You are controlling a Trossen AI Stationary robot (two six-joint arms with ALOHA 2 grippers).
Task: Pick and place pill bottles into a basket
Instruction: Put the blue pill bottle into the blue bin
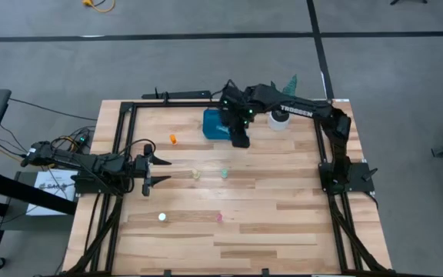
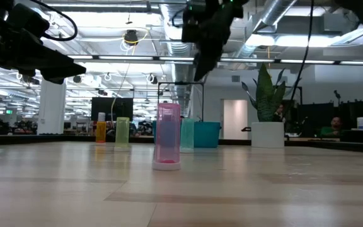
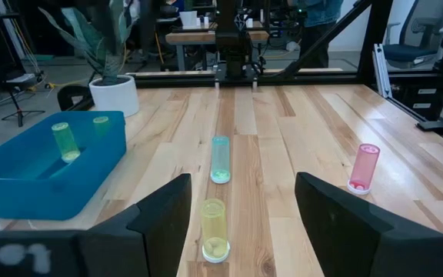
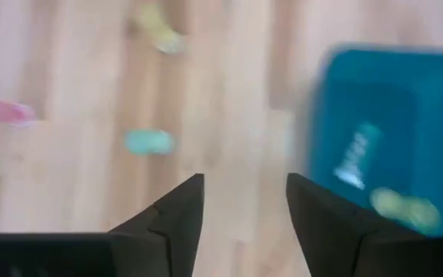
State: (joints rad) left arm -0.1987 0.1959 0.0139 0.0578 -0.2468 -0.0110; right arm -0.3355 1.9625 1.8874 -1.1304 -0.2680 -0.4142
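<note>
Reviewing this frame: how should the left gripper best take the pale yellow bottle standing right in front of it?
Probably around the mid-body of the pale yellow bottle, coming in level from the left gripper side. It stands upright on its cap, a narrow cylinder just ahead of the open fingers.

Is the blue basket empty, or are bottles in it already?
Not empty. The left wrist view shows the basket holding two yellow-green bottles, one nearer, one farther back.

The pale wooden surface point(image 1: 268, 223) carries the teal-blue basket point(image 1: 215, 123) and a white plant pot point(image 1: 278, 120) near its far edge. Standing loose on the boards are an orange bottle point(image 1: 173, 139), a pale yellow bottle point(image 1: 196, 175), a teal-green bottle point(image 1: 224, 173), a whitish bottle point(image 1: 161, 217) and a pink bottle point(image 1: 220, 218).
</note>
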